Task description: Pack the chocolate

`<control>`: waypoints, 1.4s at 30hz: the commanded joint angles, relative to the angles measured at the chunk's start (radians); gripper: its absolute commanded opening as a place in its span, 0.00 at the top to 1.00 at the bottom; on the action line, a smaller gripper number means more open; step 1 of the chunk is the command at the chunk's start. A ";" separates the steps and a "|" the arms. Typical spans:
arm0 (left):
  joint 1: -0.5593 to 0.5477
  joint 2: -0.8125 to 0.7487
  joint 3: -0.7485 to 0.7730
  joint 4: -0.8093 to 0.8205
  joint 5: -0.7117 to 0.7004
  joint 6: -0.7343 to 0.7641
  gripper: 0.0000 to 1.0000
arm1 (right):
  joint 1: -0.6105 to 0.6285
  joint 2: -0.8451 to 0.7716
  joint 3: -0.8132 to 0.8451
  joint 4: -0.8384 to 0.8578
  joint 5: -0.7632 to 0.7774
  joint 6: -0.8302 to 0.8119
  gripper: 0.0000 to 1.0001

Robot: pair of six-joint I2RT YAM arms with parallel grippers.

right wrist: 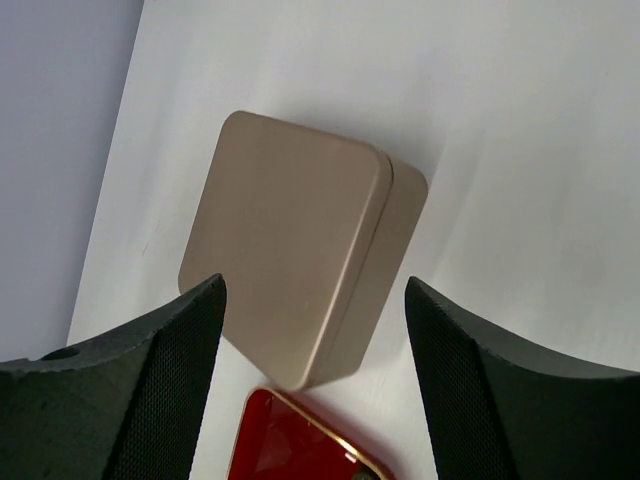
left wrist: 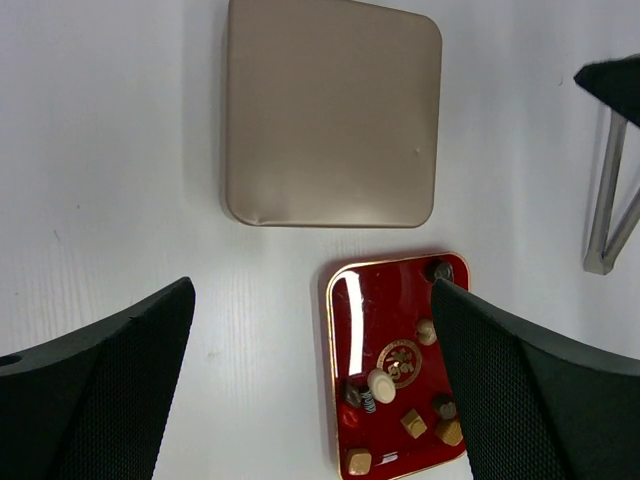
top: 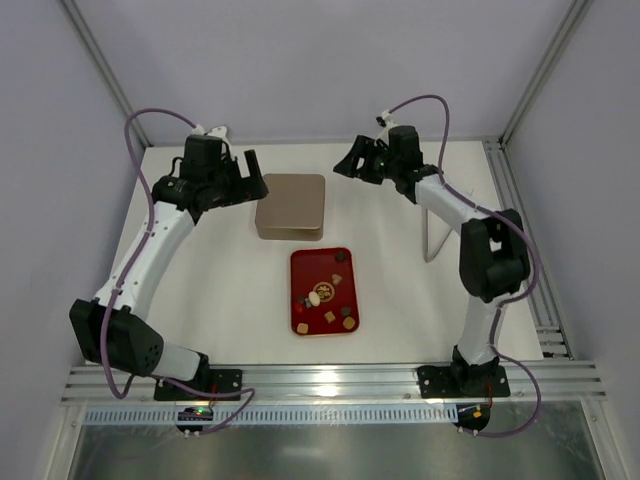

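A red tray (top: pixel 310 268) with a gold rim lies mid-table and holds several small chocolates (top: pixel 329 317), dark brown, tan and cream. It also shows in the left wrist view (left wrist: pixel 385 300) with the chocolates (left wrist: pixel 381 385) on it. A closed gold tin box (top: pixel 291 205) sits just behind the tray, seen too in the left wrist view (left wrist: pixel 332 110) and the right wrist view (right wrist: pixel 290 245). My left gripper (top: pixel 238 172) is open and empty, raised left of the box. My right gripper (top: pixel 350 160) is open and empty, raised right of the box.
A thin grey strip (top: pixel 437 232), bent into a V, lies to the right of the tray; it shows in the left wrist view (left wrist: pixel 608 210). Aluminium rails (top: pixel 330 380) run along the near edge and the right side. Grey walls enclose the table.
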State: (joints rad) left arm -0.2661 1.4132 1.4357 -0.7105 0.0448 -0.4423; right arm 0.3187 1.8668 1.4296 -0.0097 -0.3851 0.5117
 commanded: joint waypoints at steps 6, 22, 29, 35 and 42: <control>-0.001 0.193 0.035 0.120 -0.075 0.025 0.03 | -0.004 0.406 0.458 -0.041 -0.141 0.132 0.28; 0.001 0.512 0.222 0.132 -0.106 0.005 0.05 | 0.039 0.537 0.497 -0.073 -0.161 0.188 0.34; 0.001 0.585 0.282 0.098 -0.126 0.007 0.05 | 0.040 0.581 0.531 -0.134 -0.141 0.214 0.37; -0.001 0.653 0.356 0.048 -0.158 0.011 0.05 | 0.039 0.614 0.569 -0.191 -0.123 0.231 0.40; -0.001 0.672 0.396 -0.001 -0.180 0.019 0.07 | 0.039 0.612 0.569 -0.194 -0.115 0.235 0.43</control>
State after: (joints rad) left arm -0.2661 2.0956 1.7897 -0.6857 -0.0990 -0.4358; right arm 0.3576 2.4660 1.9785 -0.1619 -0.5358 0.7506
